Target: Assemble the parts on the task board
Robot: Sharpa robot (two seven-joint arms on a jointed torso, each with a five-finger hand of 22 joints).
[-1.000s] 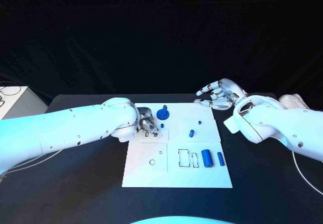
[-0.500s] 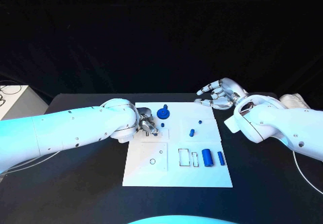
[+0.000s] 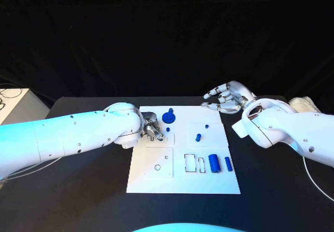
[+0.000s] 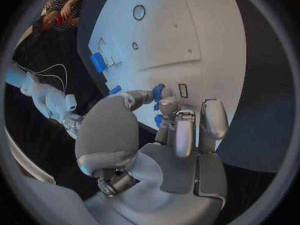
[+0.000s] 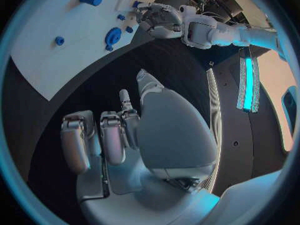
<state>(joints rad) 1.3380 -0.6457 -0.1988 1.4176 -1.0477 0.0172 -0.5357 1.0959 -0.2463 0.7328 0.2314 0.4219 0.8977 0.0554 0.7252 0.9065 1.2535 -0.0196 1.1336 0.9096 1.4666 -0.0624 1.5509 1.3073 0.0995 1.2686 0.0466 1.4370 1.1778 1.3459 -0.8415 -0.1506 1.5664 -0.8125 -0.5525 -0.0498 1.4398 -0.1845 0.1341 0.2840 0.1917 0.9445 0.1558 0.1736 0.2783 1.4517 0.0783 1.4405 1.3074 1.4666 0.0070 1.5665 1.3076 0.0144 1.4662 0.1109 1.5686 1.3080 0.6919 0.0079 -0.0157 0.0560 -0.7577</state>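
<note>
The white task board [image 3: 182, 181] lies mid-table. My left hand [image 3: 153, 130] rests over the board's upper left area. In the left wrist view it [image 4: 169, 130] pinches a small blue part [image 4: 159, 92] between thumb and fingertip, close to a small rectangular slot [image 4: 183, 90]. A blue round part [image 3: 168, 116] stands just beyond it. Two small blue pieces [image 3: 198, 137] sit mid-board, and a blue cylinder [image 3: 214, 164] with a thinner one [image 3: 228, 163] lies lower right. My right hand [image 3: 226, 97] hovers off the board's far right corner, fingers apart, holding nothing [image 5: 119, 135].
A white box [image 3: 14, 104] with cables stands at the table's left edge. A pale object [image 3: 303, 102] lies at the far right. Black table [image 3: 90, 188] surrounds the board on all sides.
The left hand's fingers have drawn very slightly toward the board's left edge. The right hand and the loose parts have not moved.
</note>
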